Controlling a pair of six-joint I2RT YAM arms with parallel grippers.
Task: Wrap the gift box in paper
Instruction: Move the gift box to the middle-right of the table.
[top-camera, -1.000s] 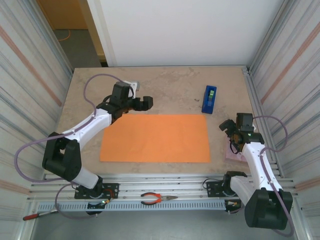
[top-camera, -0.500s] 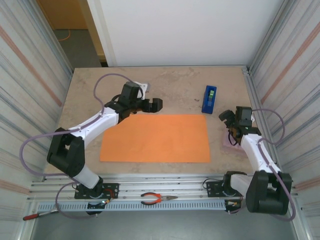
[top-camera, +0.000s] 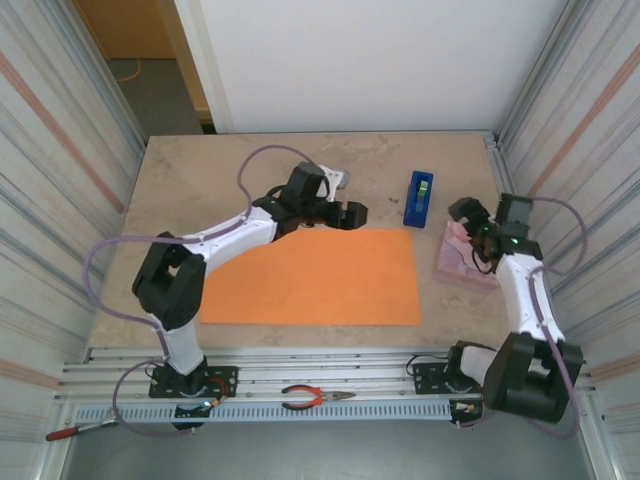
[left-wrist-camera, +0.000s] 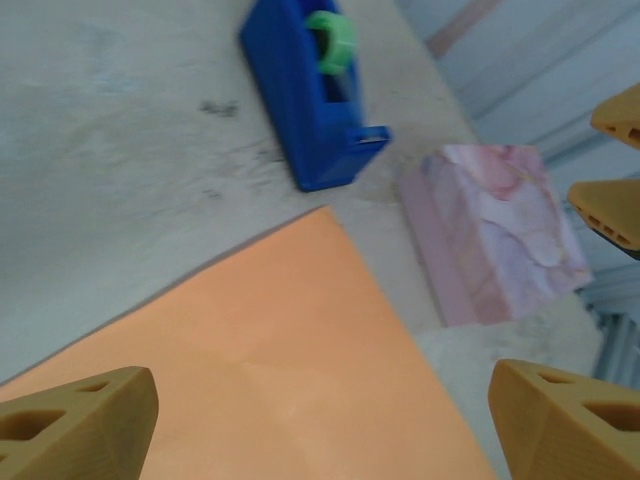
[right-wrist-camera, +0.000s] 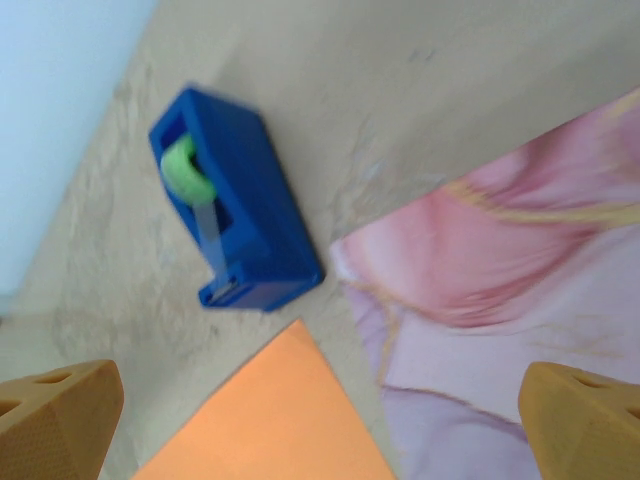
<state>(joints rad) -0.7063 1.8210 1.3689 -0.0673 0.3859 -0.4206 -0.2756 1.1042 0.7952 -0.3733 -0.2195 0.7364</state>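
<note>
Orange paper is lying flat mid-table, with the pink marbled gift box sitting off it at three o'clock. The left gripper and right gripper are both hanging apart-jawed and empty. Fetching is seemingly starting: the right gripper needs to straddle the box and carry it toward nine o'clock.

The left arm and right arm share white link shells, black joint housings and black wrist blocks. A lilac-grey cable loops loosely beside each. The left tool and right tool look black from above; up close, their fingers are mustard-tan wedges with small triangular cut-outs. A green light glows on the right wrist.
</note>
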